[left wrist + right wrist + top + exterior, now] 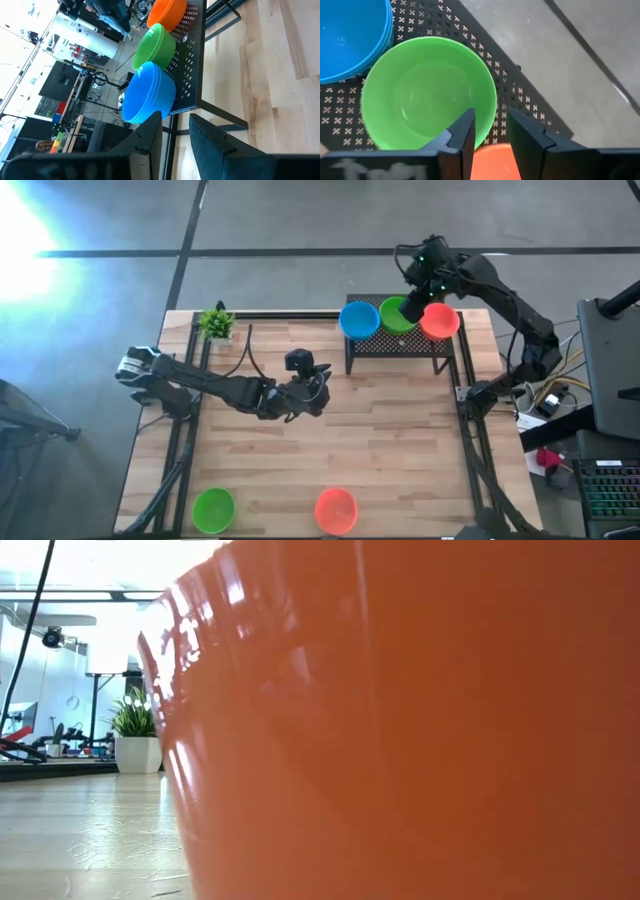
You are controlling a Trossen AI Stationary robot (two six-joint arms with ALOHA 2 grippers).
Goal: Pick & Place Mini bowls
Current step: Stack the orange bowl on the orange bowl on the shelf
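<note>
Here the wooden table (400, 430) carries a black perforated rack (400, 345), the right hand (412, 310) open over its green bowl (393, 312)

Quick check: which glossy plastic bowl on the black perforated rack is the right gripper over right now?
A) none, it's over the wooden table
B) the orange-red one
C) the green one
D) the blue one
C: the right gripper straddles the near rim of the green glossy plastic bowl on the black perforated rack, fingers apart.

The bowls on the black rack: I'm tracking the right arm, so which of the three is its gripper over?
The green bowl, the middle one, between the blue bowl and the orange-red bowl. The right gripper hangs open over its rim.
</note>
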